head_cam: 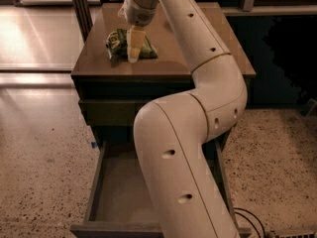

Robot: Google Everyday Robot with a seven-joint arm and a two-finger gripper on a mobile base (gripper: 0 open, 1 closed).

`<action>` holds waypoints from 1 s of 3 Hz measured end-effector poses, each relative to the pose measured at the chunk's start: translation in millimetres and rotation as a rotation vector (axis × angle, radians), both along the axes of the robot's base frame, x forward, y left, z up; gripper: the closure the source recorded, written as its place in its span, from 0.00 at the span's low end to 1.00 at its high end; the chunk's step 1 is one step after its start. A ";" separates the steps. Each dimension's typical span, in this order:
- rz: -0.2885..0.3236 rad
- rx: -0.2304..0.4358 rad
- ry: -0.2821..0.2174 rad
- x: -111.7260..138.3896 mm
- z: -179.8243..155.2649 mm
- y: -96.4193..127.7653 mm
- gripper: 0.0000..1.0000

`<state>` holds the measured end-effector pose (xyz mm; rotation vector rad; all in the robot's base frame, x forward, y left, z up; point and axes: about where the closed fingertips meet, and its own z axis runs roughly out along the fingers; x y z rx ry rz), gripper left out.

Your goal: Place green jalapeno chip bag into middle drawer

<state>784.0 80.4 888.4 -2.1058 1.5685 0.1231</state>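
The small, glossy dark-green foil jalapeno chip bag (115, 42) is seen lying on the brown wooden top surface (94, 66) of the cabinet, towards that top's left half and set back from its front edge. The robot's pale two-finger gripper (132, 57) is angled down at the cabinet top and is placed directly over the bag's middle, so that green foil shows on either side of it. Whether contact has been made, and whether the gripper is spread or closed, cannot be told from this view. The bag's long axis is judged to run left to right across the cabinet top, dipping slightly towards the front at its right end, so the bag is crossed at its narrow waist rather than met end-on. The wide, shallow middle drawer (117, 195) with its grey-brown floor is pulled out below the cabinet's front, and its right part is hidden by the white arm (178, 157). Only this one arm is available, and a lift followed by a carry forward and down is what the coming move is judged to need.
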 end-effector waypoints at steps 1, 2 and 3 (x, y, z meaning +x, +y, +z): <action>0.047 -0.003 0.045 -3.2 -24.1 20.8 0.00; 0.072 0.005 0.090 -5.1 -47.1 32.4 0.00; 0.064 0.022 0.068 2.4 -47.3 38.6 0.19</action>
